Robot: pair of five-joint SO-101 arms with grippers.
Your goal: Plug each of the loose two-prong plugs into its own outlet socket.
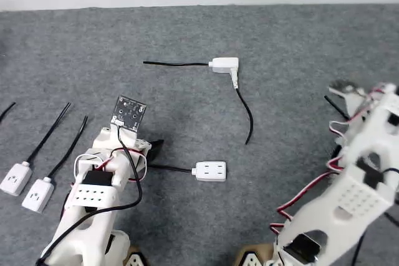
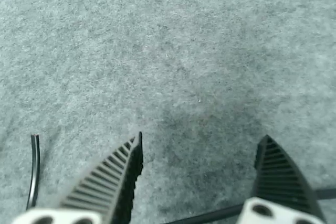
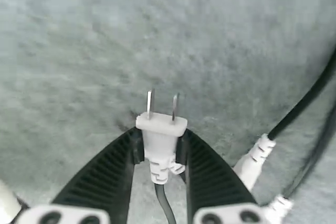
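Gray carpet [image 1: 299, 42] lies under everything. The right gripper [image 3: 160, 136] is squeezed tight on a white plug [image 3: 161, 123], with the prongs poking out past its tips. The left gripper [image 2: 202, 139] is wide open and holds nothing. It sits near the white socket [image 1: 210, 171] at the lower middle.

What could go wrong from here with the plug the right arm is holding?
The right gripper pinches the plug by its narrow body, so it might pivot or slip as the prongs go in. The middle socket lies loose on the carpet and the left gripper is open, holding nothing, so that socket may slide away when pushed.
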